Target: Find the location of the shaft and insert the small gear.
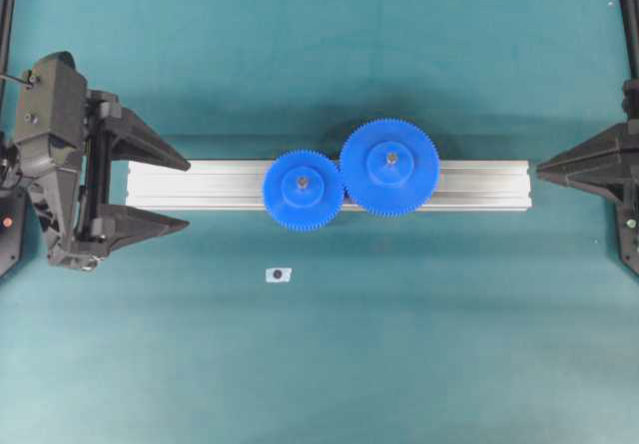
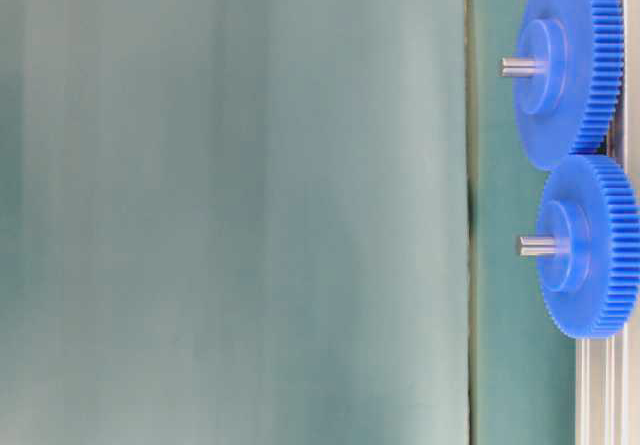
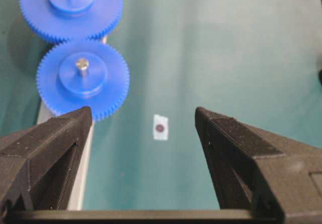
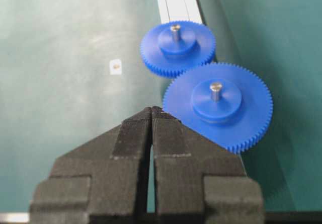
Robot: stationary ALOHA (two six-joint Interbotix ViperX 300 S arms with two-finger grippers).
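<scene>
The small gear (image 1: 303, 191), blue and finely toothed, sits on the aluminium rail (image 1: 190, 185) with its teeth meshed into the larger blue gear (image 1: 389, 167). The grey shaft (image 3: 82, 65) sticks up through the small gear's hub (image 3: 83, 79); from the side the shaft (image 2: 538, 247) juts out of the small gear (image 2: 590, 247). My left gripper (image 1: 187, 196) stands open and empty off the rail's left end (image 3: 142, 114). My right gripper (image 1: 541, 171) is shut on nothing, off the rail's right end (image 4: 152, 109), apart from both gears (image 4: 177, 48).
A small white tag with a dark dot (image 1: 278, 274) lies on the teal mat in front of the rail, also ahead of the left gripper (image 3: 160, 127). The larger gear (image 4: 217, 108) carries its own grey pin.
</scene>
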